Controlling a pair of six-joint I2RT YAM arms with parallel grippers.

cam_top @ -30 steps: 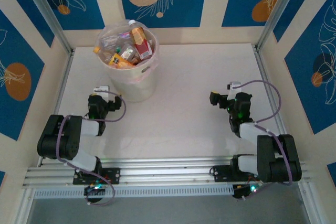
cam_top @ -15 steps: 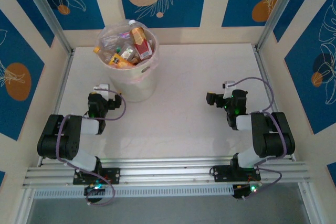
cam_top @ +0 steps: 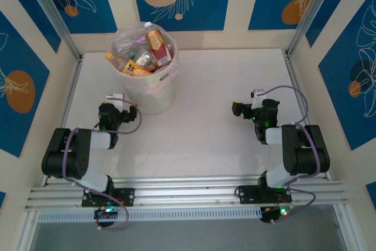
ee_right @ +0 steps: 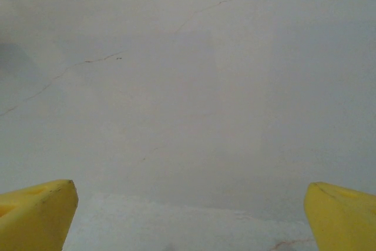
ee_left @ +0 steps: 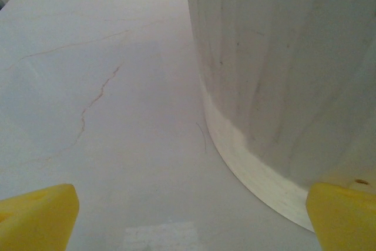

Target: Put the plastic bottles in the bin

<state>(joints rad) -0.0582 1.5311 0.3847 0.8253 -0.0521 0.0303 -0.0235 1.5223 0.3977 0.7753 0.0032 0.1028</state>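
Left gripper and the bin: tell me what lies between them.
Just bare table between the open left gripper and the bin, no bottle in that stretch. The left wrist view shows it, and the top view agrees.

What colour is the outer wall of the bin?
Cream-white; the bin shows best in the top external view.

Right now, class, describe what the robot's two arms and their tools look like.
The left arm and right arm are black with white sections, each trailed by a purple cable. The left tool and right tool end in bright yellow fingertips.
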